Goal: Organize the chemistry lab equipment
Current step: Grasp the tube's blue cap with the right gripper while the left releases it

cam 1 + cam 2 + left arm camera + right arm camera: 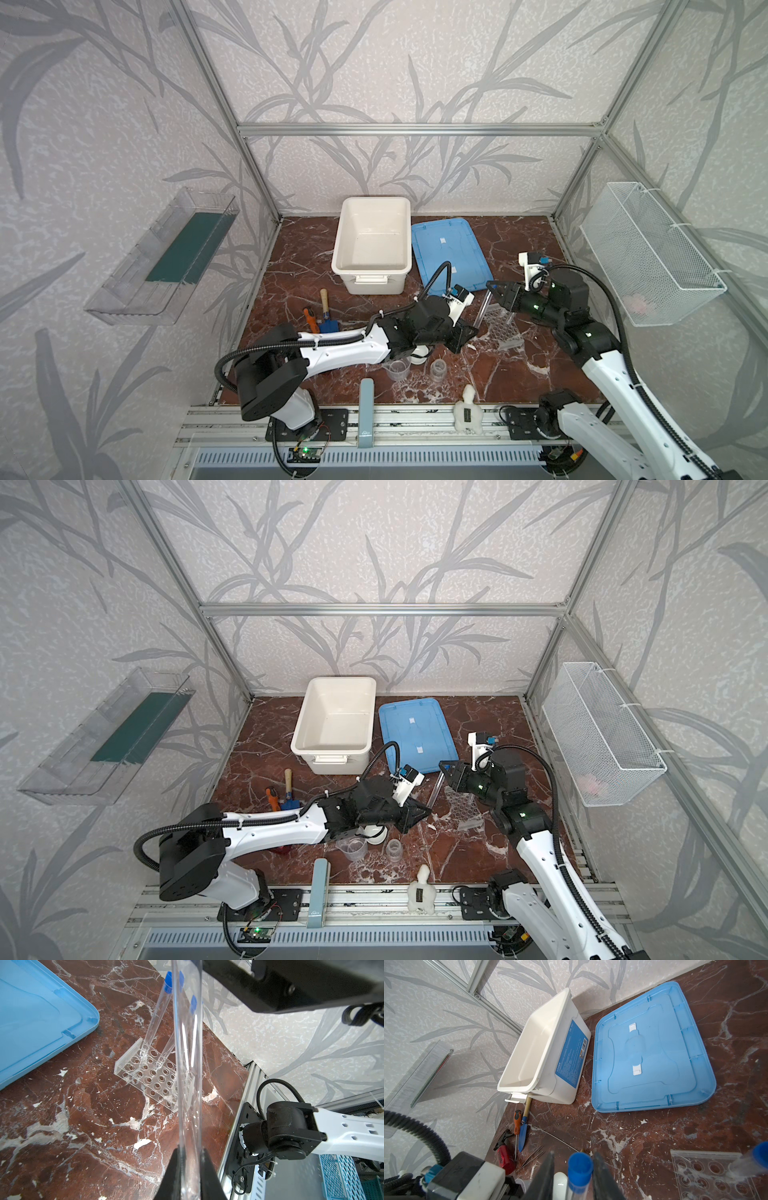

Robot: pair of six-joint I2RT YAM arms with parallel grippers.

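My left gripper (190,1148) is shut on the lower end of a clear test tube (187,1064), which it holds upright beside the clear perforated rack (149,1076). My right gripper (574,1153) is open, and its jaws straddle that tube's blue cap (580,1169) with a gap on one side. Two blue-capped tubes (154,1020) stand tilted in the rack. In a top view both grippers meet over the rack (500,328). The spouted beaker (397,368), the smaller cup (438,368) and the white dish (417,353) sit under the left arm. Thin rods (533,1157) lie on the table.
A white bin (372,245) and its blue lid (449,253) lie at the back. The blue trowel (326,316), a red-handled tool (309,318) and a red bottle (504,1155) lie at the left. A wire basket (648,253) hangs on the right wall, a clear shelf (166,257) on the left wall.
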